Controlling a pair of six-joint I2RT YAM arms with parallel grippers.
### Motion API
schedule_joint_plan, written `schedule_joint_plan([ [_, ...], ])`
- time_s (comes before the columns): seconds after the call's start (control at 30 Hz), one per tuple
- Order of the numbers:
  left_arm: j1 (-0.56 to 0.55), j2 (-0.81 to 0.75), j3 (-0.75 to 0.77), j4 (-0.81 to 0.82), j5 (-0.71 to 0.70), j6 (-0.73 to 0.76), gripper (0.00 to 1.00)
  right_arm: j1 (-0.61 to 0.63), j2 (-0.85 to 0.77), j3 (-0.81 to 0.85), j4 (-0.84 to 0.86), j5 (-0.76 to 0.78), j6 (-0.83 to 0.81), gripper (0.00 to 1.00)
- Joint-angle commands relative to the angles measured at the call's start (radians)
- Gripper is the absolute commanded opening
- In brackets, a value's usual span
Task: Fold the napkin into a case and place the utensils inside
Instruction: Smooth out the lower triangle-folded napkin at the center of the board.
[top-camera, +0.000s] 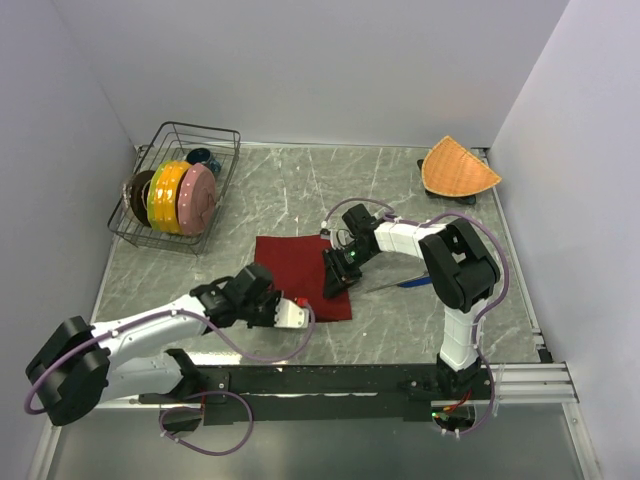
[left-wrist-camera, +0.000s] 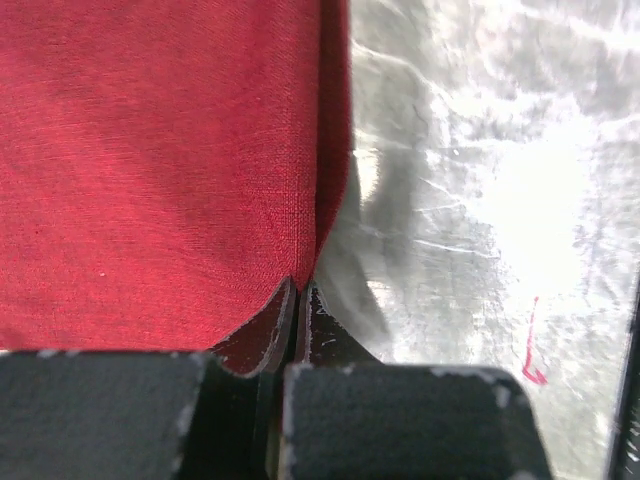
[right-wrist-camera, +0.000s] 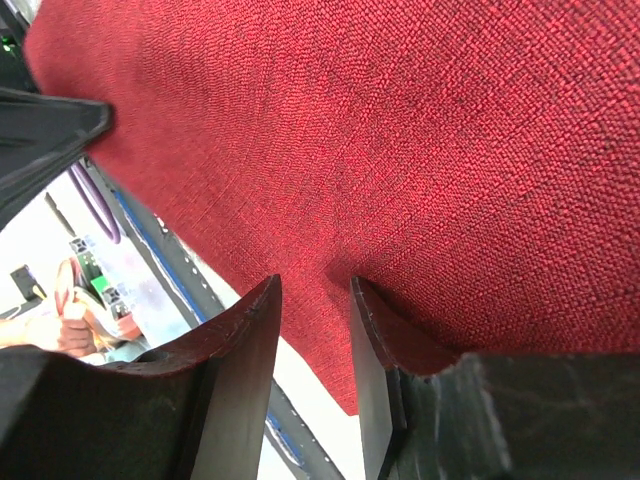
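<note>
Napkin edge pinched in closed left gripper (near corner), right gripper parted, tips against the cloth

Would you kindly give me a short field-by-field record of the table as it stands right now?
napkin: dark red, spread mid-table, not yet a case
left hand: shut on the napkin's near edge
right hand: jaws apart, at the napkin's right side
knife: blue, on the table right of the napkin, outside it
wire rack: back left, holding coloured plates
orange mat: back right corner
</note>
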Motion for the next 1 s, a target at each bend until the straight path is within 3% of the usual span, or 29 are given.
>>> schedule_joint_plan([
  [0.0,0.047,0.057,0.120,-0.118,0.147,-0.033,0.01,0.009,-0.003,0.036,-0.011,0.017,-0.033,0.41],
  [0.47,0.172,0.210,0.252,-0.285,0.304,0.032,0.01,0.009,-0.023,0.085,-0.038,0.017,-0.027,0.42],
  [0.57,0.172,0.210,0.254,-0.288,0.290,0.032,0.11,0.007,-0.040,0.108,-0.060,0.021,-0.028,0.43],
  [0.67,0.179,0.192,0.260,-0.307,0.290,0.029,0.31,0.003,-0.070,0.115,-0.086,0.022,-0.028,0.43],
  [0.87,0.253,0.167,0.307,-0.350,0.322,-0.007,0.47,-0.002,-0.133,0.080,-0.109,0.048,-0.022,0.44],
  [0.97,0.265,0.175,0.298,-0.327,0.295,-0.034,0.48,-0.003,-0.135,0.050,-0.115,0.060,-0.025,0.44],
])
